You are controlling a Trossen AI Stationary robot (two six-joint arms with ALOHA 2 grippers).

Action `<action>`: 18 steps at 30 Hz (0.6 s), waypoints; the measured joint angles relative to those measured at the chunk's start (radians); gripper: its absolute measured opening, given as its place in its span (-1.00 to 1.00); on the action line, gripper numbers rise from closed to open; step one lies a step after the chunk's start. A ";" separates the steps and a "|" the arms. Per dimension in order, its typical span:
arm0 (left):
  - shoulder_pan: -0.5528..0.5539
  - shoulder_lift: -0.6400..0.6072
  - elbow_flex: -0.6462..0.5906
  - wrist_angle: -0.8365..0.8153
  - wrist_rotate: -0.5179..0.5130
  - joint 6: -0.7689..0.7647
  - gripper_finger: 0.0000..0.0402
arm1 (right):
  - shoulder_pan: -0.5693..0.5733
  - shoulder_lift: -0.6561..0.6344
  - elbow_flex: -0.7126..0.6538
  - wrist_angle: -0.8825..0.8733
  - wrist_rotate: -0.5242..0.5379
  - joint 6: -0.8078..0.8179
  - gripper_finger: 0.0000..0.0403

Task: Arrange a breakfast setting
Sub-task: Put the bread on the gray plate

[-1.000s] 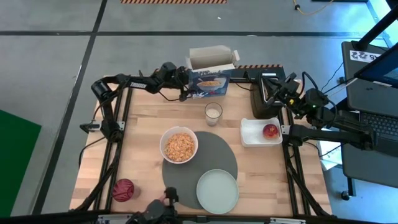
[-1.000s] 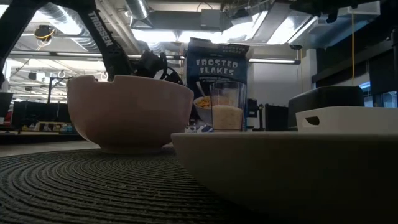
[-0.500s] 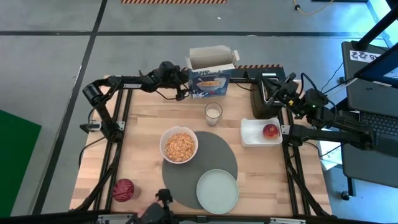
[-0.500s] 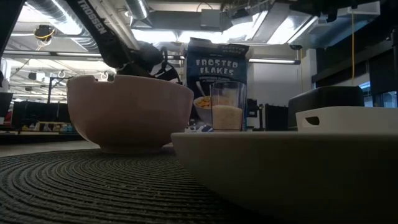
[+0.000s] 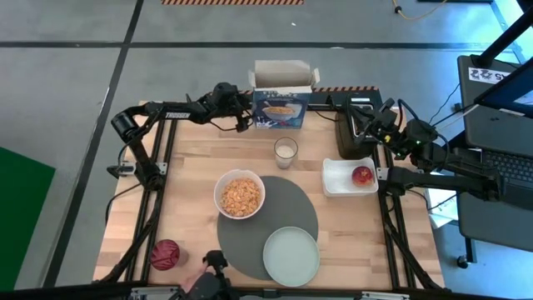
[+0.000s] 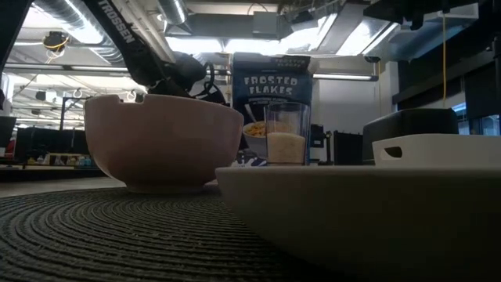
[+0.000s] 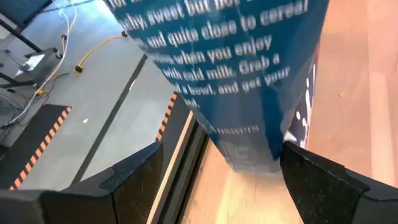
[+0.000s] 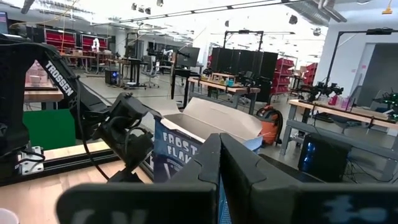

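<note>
The blue cereal box (image 5: 281,106) stands at the table's far edge, its top flaps open; it also shows in the low view (image 6: 272,84). My left gripper (image 5: 247,112) is open, slanting down at the box's left side, with the box's lower part (image 7: 249,106) between its fingers. My right gripper (image 5: 361,123) is shut and empty above the black toaster (image 5: 353,140). A white bowl (image 5: 240,194) of cereal sits on the edge of the round dark-grey mat (image 5: 283,215). The pale-green plate (image 5: 291,255) overlaps the mat's near edge. The glass of milk (image 5: 286,152) stands behind them. The spoon and the bagel are out of view. My left gripper reaches slanting down from the table's left, its fingers on either side of the box's lower part. One finger (image 7: 311,180) lies at the box's edge (image 7: 281,134); whether it touches, I cannot tell. The other finger (image 7: 137,180) stands apart from the box.
A red apple (image 5: 362,175) lies in the white rectangular tray (image 5: 336,179) at the right, just in front of the toaster. A dark-red round thing (image 5: 166,254) lies at the near left corner. Bare wood shows at the left, between it and the bowl.
The cereal box has come more upright and sunk a little at the far edge. My left arm's elbow has swung toward the table's left, while its gripper has stayed beside the box.
</note>
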 joint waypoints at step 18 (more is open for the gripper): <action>-0.011 -0.335 -0.001 -0.489 -0.070 -0.194 0.54 | 0.000 -0.068 0.000 -0.295 0.306 0.151 -0.76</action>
